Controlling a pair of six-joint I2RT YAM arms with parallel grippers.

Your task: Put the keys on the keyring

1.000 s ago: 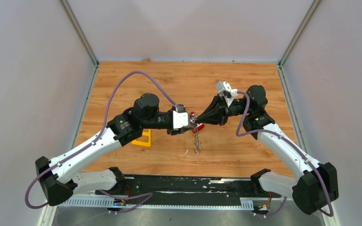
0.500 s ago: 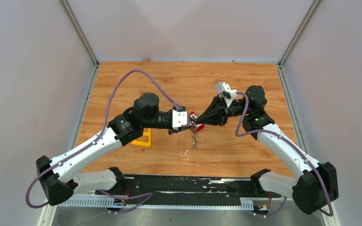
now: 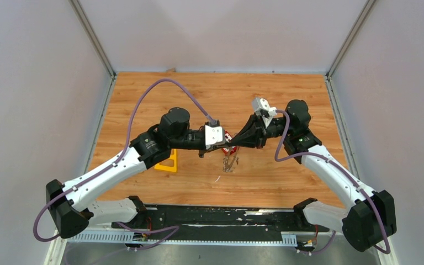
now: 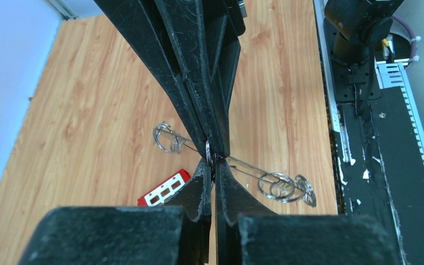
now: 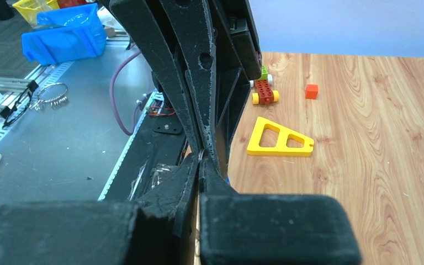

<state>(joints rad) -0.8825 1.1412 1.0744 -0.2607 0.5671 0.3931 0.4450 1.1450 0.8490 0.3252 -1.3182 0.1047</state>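
Left pincer [image 4: 212,168] and right pincer [image 5: 200,161] meet tip to tip over the middle of the wooden desk [image 3: 199,94], operator, and each of yours is clenched tight on the keyring [image 4: 279,186]. On your left wrist camera, the thin grey wire runs straight through the spot where the two pairs of black fingers touch. A bunch of small silvery loops fans out on either side of the grip. Below them a red block [image 4: 163,190] with white squares lies flat on the wood. Your right wrist camera shows a yellow triangular frame [image 5: 280,139] lying on the desk beyond the left pincer, well apart from the ring. Whether the keyring's hanging end touches the desk, you cannot tell.
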